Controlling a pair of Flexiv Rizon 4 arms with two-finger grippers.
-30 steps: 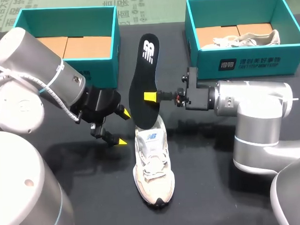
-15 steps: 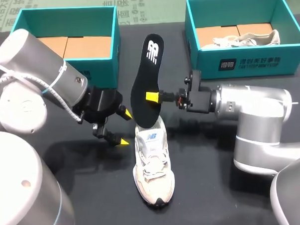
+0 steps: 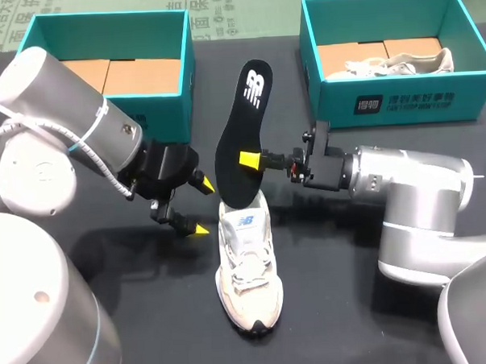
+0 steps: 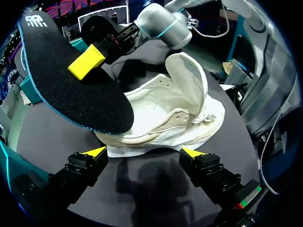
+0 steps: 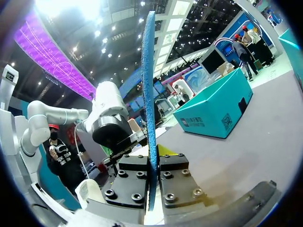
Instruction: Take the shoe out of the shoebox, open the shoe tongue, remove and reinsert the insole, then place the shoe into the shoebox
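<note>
Right end effector [image 3: 247, 159] clamped on the black foam insole [image 3: 242, 121], held raised with its lower end at the collar of the cream lace-up sneaker [image 3: 247, 270]; sneaker on the black table [image 3: 328, 291]; left end effector [image 3: 200, 208] agape beside it.

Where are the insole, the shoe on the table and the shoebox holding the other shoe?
insole [image 3: 242, 121]: head view, middle of its black face.
shoe [image 3: 247, 270]: head view, on the laces.
shoebox [image 3: 473, 99]: head view, teal front wall.

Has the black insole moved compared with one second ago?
Yes. The insole, held by the right tool, has tipped slightly rightward, its top end nearer the right shoebox.
</note>
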